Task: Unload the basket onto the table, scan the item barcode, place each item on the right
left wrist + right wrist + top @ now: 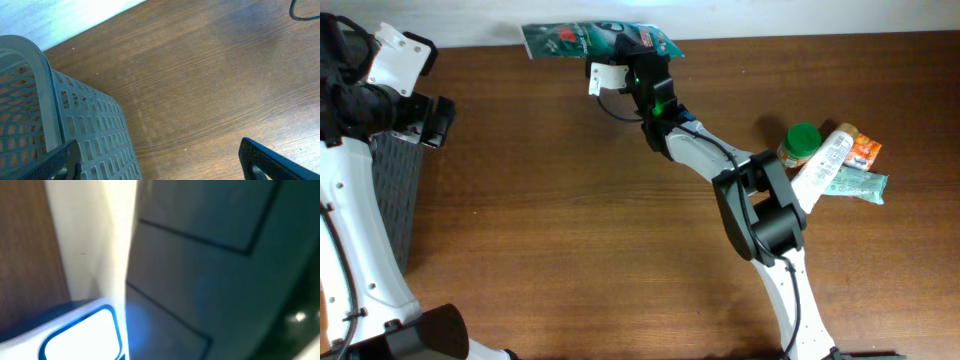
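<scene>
Apparently mid-scan: right end effector [642, 50] pinches the green foil pouch [570, 40]; left end effector [160, 164] gapes wide; scan not yet confirmed.

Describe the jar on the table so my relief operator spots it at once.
On the wooden table, look to the right end, where a few items lie bunched. The jar sits at the bunch's left edge, beside a white tube. It alone has a round green lid.

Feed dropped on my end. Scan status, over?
Left gripper open, by the grey basket. Right gripper shut on the green pouch, far side. Green-lidded jar and white tube lie clear of it.
</scene>
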Robot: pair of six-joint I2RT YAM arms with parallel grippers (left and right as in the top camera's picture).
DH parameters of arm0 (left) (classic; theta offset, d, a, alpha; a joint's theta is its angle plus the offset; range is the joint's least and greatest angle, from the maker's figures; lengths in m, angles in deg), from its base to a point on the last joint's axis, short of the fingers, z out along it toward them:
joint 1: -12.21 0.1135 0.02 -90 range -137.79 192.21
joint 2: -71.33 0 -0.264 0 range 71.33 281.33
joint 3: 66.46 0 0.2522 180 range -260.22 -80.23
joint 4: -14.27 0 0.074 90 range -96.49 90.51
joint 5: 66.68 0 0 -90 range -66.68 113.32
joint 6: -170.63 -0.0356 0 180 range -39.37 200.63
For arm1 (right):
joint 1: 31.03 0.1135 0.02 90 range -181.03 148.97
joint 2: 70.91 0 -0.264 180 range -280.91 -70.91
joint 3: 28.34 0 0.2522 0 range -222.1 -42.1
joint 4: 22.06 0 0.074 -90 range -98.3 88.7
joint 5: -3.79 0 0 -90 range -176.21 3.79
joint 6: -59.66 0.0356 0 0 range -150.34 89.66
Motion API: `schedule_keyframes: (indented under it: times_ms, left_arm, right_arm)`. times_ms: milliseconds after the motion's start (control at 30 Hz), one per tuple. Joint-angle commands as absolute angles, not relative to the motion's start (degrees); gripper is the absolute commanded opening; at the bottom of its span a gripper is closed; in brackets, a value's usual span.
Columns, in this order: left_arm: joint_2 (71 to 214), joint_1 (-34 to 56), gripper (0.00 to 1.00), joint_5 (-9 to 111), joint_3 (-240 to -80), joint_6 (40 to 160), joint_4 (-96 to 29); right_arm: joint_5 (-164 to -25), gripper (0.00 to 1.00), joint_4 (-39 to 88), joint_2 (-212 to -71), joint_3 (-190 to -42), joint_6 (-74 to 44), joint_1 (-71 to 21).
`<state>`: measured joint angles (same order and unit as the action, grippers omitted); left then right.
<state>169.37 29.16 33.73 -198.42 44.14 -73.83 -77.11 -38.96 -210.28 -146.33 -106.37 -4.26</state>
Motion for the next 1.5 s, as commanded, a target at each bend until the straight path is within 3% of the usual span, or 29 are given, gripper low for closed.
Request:
schedule_keyframes:
  times_ms: [0,100,267,333,367,467,567,833,933,1033,1100,1367,1400,1467]
  left_arm:
    - [169.42,29.27,0.99,33.78,-198.83,43.05,-73.86]
    - [169.42,29.27,0.99,33.78,-198.83,43.05,-73.94]
    - [169.42,29.27,0.99,33.78,-198.83,43.05,-73.97]
    - [169.42,29.27,0.99,33.78,-198.83,43.05,-73.97]
    - [169.42,29.27,0.99,33.75,-198.83,43.05,-73.97]
    - [169.42,29.27,0.99,33.75,-198.83,43.05,-73.97]
    - [169.42,29.27,0.99,33.75,-198.83,43.05,-74.01]
    - [169.42,29.27,0.99,33.78,-198.83,43.05,-74.03]
    - [169.42,29.27,0.99,33.78,-198.83,43.05,-74.03]
    - [169.42,29.27,0.99,33.78,-198.83,43.05,-74.03]
    - [169.42,29.27,0.99,33.75,-198.83,43.05,-74.03]
    - [169.42,29.27,0.99,33.75,-198.83,43.05,-74.03]
    - [169.42,29.27,0.99,33.75,-198.83,43.05,-74.03]
    - [169.42,29.27,0.99,33.78,-198.83,43.05,-74.03]
  right_arm:
    - [-73.11,0.04,-33.17,-198.45,-147.31,-99.03,-4.42]
    - [-73.13,0.04,-12.97,-185.38,-147.31,-82.77,-4.46]
    - [-73.13,0.04,23.18,-165.93,-147.31,-45.63,-5.29]
    - [-73.67,0.04,34.24,-162.57,-147.31,-36.15,-6.49]
    - [-76.56,0.04,45.69,-160.82,-147.31,-29.22,-8.48]
    - [-81.72,0.04,64.71,-163.33,-146.72,-23.08,-13.31]
    - [-82.55,0.04,67.68,-167.16,-139.07,-22.75,-17.03]
    - [-86.24,0.04,50.26,-171.90,-115.20,-24.30,-25.64]
    - [-86.22,0.50,49.96,-171.90,-114.48,-24.54,-29.90]
    - [-86.20,0.68,56.60,-171.88,-121.19,-24.52,-32.17]
    - [-85.76,0.75,65.54,-171.88,-132.21,-24.52,-32.17]
    - [-88.69,0.81,87.92,-164.99,-168.16,-24.26,-30.60]
    - [-88.69,0.98,89.01,-162.87,-168.97,-24.28,-30.60]
    - [-88.86,0.98,89.01,-157.36,-168.97,-24.26,-30.60]
